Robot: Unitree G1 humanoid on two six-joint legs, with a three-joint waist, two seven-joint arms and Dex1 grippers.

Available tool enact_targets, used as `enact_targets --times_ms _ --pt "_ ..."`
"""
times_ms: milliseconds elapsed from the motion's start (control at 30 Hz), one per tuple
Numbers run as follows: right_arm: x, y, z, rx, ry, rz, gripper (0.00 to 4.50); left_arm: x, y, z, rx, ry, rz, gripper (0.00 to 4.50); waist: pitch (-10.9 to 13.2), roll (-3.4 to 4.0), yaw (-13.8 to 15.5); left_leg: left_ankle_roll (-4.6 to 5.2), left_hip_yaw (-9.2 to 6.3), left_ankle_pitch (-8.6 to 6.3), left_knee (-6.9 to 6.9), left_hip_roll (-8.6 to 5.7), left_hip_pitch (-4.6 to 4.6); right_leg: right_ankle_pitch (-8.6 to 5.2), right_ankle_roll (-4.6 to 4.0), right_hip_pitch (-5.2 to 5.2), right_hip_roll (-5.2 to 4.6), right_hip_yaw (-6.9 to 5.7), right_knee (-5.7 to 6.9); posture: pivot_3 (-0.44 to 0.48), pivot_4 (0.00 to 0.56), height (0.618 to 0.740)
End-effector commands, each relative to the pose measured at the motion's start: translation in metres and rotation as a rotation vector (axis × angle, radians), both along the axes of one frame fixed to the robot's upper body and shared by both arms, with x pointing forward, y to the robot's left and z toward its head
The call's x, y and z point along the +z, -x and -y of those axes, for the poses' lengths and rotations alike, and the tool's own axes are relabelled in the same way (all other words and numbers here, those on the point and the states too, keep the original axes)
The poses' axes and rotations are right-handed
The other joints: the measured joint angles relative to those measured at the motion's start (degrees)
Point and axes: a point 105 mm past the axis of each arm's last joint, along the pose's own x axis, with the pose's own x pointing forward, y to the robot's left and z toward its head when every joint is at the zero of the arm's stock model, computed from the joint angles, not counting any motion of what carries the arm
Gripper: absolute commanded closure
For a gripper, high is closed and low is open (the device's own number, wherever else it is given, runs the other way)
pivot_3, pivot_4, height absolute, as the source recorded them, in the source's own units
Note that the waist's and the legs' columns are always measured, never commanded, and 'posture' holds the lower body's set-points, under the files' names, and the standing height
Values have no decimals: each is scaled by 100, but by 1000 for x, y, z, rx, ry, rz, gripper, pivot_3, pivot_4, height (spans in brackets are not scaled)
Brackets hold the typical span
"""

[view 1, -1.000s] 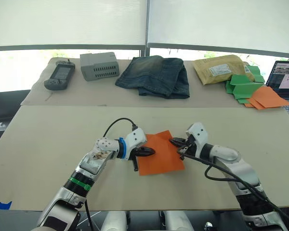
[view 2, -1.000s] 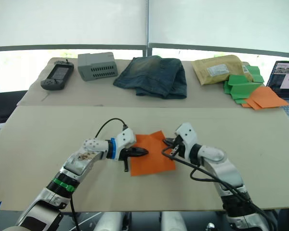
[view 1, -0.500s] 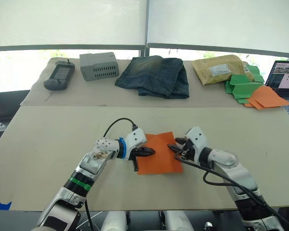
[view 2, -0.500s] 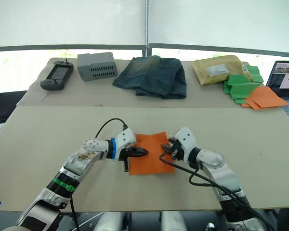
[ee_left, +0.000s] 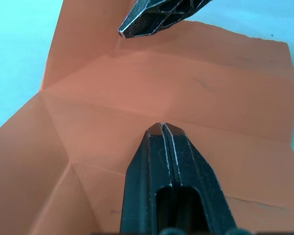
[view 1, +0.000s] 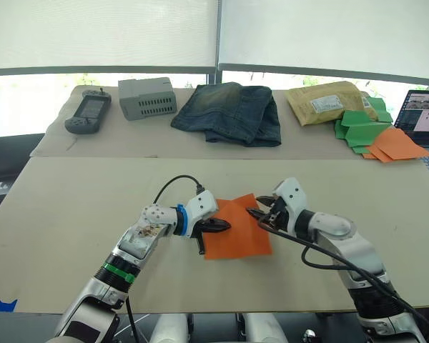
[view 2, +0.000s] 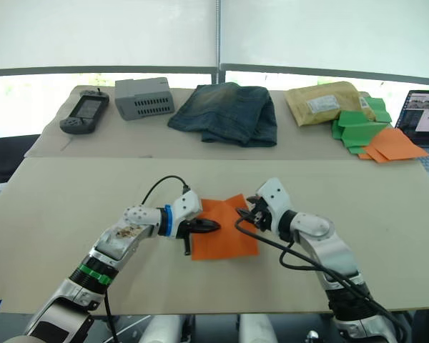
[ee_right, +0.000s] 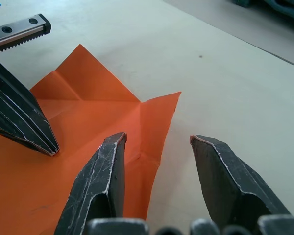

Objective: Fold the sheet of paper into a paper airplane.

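So the sheet of paper point(view 1: 235, 229) lies flat mid-worktop point(view 1: 71, 214), left gripper point(view 1: 224, 226) closed over its left part, while the right gripper point(ee_right: 157, 139), jaws spread, straddles the raised right edge.

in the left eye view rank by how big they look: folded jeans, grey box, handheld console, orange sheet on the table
1. Folded jeans, clearly largest.
2. Orange sheet, though it lies nearer the camera, which inflates it.
3. Grey box.
4. Handheld console, close to the box in looks, slightly smaller.
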Motion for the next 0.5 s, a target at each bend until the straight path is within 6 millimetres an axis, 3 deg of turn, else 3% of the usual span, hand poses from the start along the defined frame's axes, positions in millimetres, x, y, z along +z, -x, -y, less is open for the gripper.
enact_targets --times_ms 33,67,167,300,500 --pt "22 -2 0 9 -12 62 2157 -8 4 1 -17 -30 -15 4500 0 0 0 0 0 0 0 0 0 0 0 0 0 0 0 0 150 722" --pt "23 -2 0 11 -10 65 2157 -8 4 0 -17 -31 -15 4500 0 0 1 0 0 0 0 0 0 0 0 0 0 0 0 0 150 722" --pt "24 -2 -1 13 -11 58 2929 -9 4 0 -15 -33 -16 4500 0 0 -1 0 0 0 0 0 0 0 0 -1 1 -1 0 0 150 722" --pt "22 -1 -2 21 6 39 4348 -9 4 -1 -14 -34 -14 4500 0 0 -1 0 0 0 0 0 0 0 0 0 0 0 0 0 150 722" --pt "20 6 -9 74 46 58 4434 -8 3 -1 -13 -34 -15 4500 0 0 -1 0 0 0 0 0 0 0 0 -1 0 0 0 0 150 722"
